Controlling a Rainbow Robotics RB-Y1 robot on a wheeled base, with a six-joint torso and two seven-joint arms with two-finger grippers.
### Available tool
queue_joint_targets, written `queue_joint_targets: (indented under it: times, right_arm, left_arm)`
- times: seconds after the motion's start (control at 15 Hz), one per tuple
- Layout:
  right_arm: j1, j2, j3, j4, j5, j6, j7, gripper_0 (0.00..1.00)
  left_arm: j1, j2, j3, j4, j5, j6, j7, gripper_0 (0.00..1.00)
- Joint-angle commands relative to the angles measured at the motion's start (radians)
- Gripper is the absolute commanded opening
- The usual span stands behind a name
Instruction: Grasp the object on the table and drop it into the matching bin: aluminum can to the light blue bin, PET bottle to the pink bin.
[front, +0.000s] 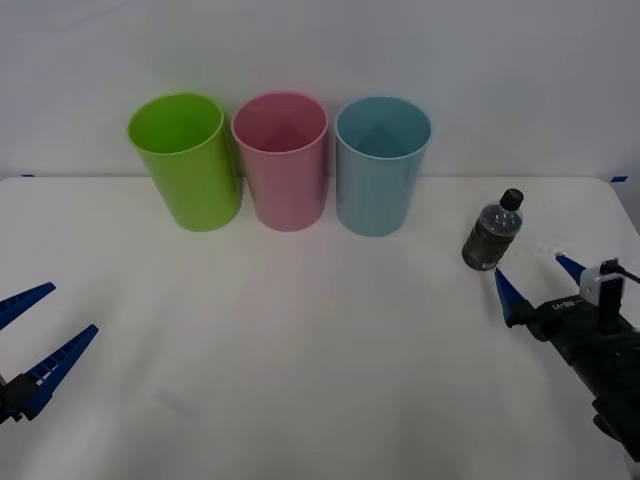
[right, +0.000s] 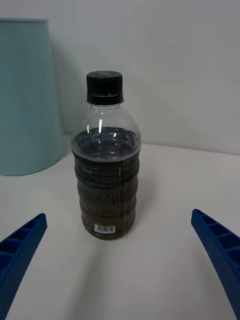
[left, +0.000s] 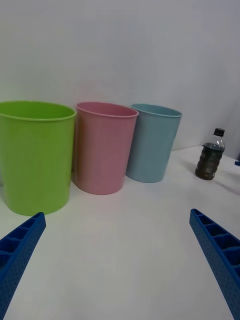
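Note:
A small clear PET bottle (front: 493, 232) with dark contents and a black cap stands upright on the white table (front: 300, 360), at the right. Just in front of it, my right gripper (front: 540, 283) is open, its blue fingers apart and not touching the bottle (right: 105, 165). The pink bin (front: 281, 160) stands at the back between two other bins, and the light blue bin (front: 380, 165) is to its right. Low at the table's left, my left gripper (front: 30, 335) is open and holds nothing. From the left wrist I see the pink bin (left: 104, 146), the light blue bin (left: 152, 141) and the bottle (left: 210, 156).
A lime green bin (front: 186, 160) stands left of the pink one, also visible from the left wrist (left: 35, 155). The three bins form a row along the table's back edge by a white wall.

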Motion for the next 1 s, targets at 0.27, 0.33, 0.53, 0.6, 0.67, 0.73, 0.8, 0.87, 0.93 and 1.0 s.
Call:
queue_joint_targets:
  times: [0.27, 0.33, 0.53, 0.6, 0.67, 0.73, 0.8, 0.87, 0.93, 1.0]
  right_arm:
    - [-0.101, 0.056, 0.002, 0.08, 0.064, 0.054, 0.019, 1.0]
    - [-0.118, 0.064, 0.002, 0.098, 0.067, 0.056, 0.019, 1.0]
    - [-0.178, 0.085, 0.002, 0.161, 0.087, 0.077, 0.022, 1.0]
    - [-0.192, 0.091, 0.002, 0.175, 0.093, 0.086, 0.022, 1.0]
    - [-0.212, 0.099, 0.002, 0.192, 0.102, 0.099, 0.025, 1.0]
    - [-0.225, 0.104, 0.002, 0.206, 0.106, 0.103, 0.025, 1.0]
    - [-0.251, 0.108, 0.002, 0.235, 0.114, 0.114, 0.026, 1.0]
    - [-0.271, 0.11, 0.002, 0.255, 0.116, 0.119, 0.028, 1.0]
    - [-0.287, 0.113, 0.002, 0.273, 0.119, 0.126, 0.028, 1.0]
    - [-0.304, 0.113, 0.002, 0.292, 0.123, 0.135, 0.029, 1.0]
  left_arm:
    - [0.0, 0.0, 0.0, 0.0, 0.0, 0.0, 0.0, 1.0]
    - [0.0, 0.0, 0.0, 0.0, 0.0, 0.0, 0.0, 1.0]
    - [0.0, 0.0, 0.0, 0.0, 0.0, 0.0, 0.0, 1.0]
    - [0.0, 0.0, 0.0, 0.0, 0.0, 0.0, 0.0, 1.0]
    - [0.0, 0.0, 0.0, 0.0, 0.0, 0.0, 0.0, 1.0]
    - [0.0, 0.0, 0.0, 0.0, 0.0, 0.0, 0.0, 1.0]
    - [0.0, 0.0, 0.0, 0.0, 0.0, 0.0, 0.0, 1.0]
    - [0.0, 0.0, 0.0, 0.0, 0.0, 0.0, 0.0, 1.0]
    - [0.0, 0.0, 0.0, 0.0, 0.0, 0.0, 0.0, 1.0]
    - [0.0, 0.0, 0.0, 0.0, 0.0, 0.0, 0.0, 1.0]
